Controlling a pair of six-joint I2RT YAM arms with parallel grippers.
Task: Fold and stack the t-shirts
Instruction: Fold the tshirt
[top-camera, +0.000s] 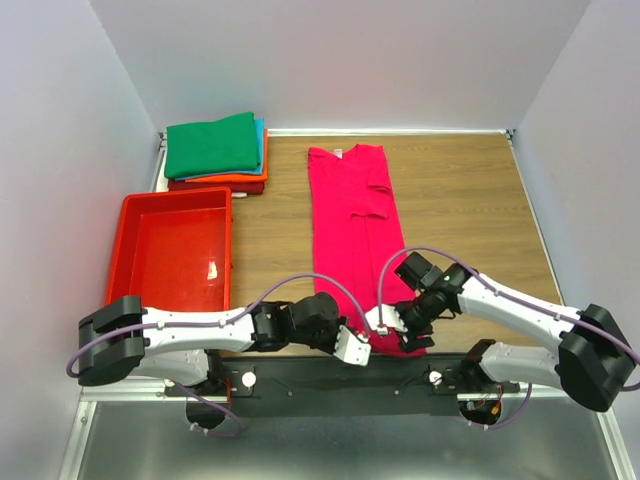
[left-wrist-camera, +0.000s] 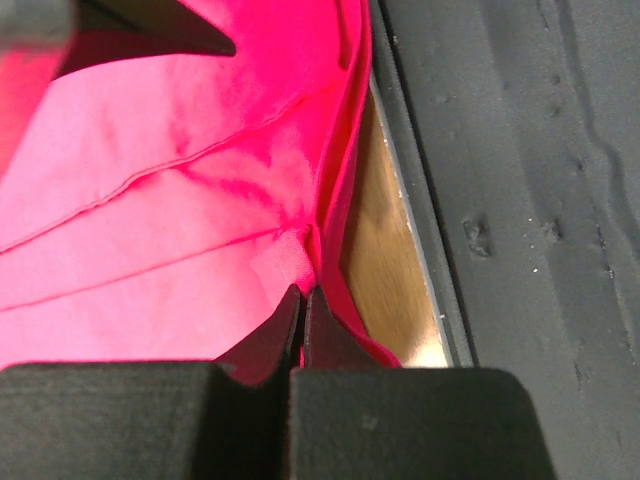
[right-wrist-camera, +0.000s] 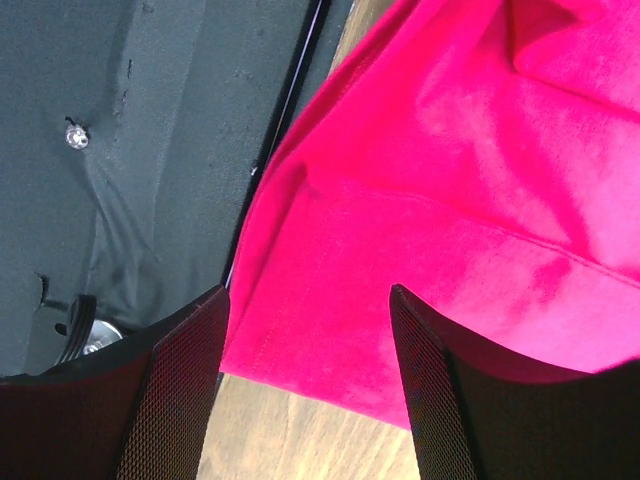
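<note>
A magenta-pink t-shirt (top-camera: 358, 235) lies as a long narrow strip down the middle of the table, its hem at the near edge. My left gripper (top-camera: 352, 346) is shut on the hem's near left corner. In the left wrist view its tips (left-wrist-camera: 303, 293) pinch a fold of pink cloth (left-wrist-camera: 180, 200). My right gripper (top-camera: 392, 320) hangs open over the hem's near right corner. Pink cloth (right-wrist-camera: 420, 180) lies below and between its fingers (right-wrist-camera: 190, 370), untouched. Folded t-shirts are stacked at the back left: green (top-camera: 212, 145) on top, then teal-blue (top-camera: 261, 130), orange (top-camera: 240, 178) and dark red (top-camera: 215, 187).
A red plastic tray (top-camera: 127, 232) stands at the left, in front of the stack. The black base bar (top-camera: 400, 378) runs along the table's near edge, just on the near side of both grippers. White walls close off the back and both sides.
</note>
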